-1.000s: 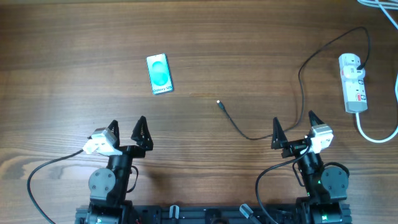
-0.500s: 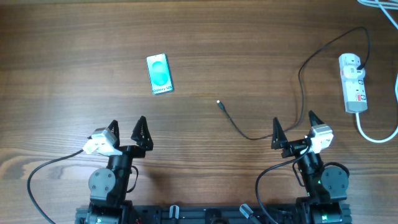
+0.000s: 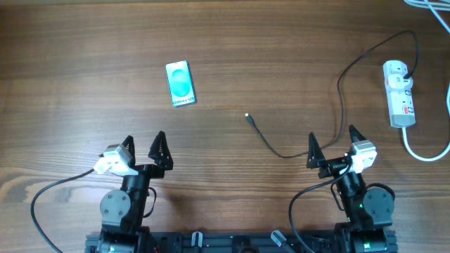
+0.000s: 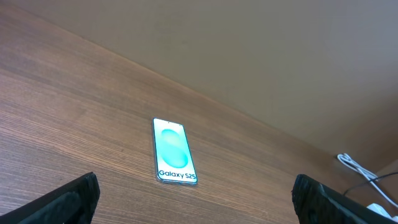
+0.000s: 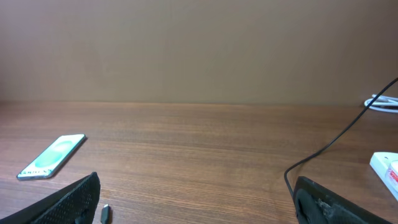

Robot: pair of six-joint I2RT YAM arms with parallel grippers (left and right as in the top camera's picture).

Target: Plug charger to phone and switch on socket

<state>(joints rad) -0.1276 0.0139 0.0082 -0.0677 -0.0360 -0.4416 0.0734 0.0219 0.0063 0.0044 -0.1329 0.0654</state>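
Charger connector (image 3: 248, 117) at nine o'clock of spread, empty right pincer (image 3: 332, 133), lying eleven-to-five; left pincer (image 3: 144, 136), also spread, slightly farther.

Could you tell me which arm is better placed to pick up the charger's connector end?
Right. The charger connector lies nearer the right gripper, whose wrist camera shows it, and the cable runs past its fingers. The left gripper faces the phone instead.

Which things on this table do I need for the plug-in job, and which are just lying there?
Needed:
- phone
- charger
- socket

Just lying about:
- white cable at the table's far right corner; where it leads is out of view
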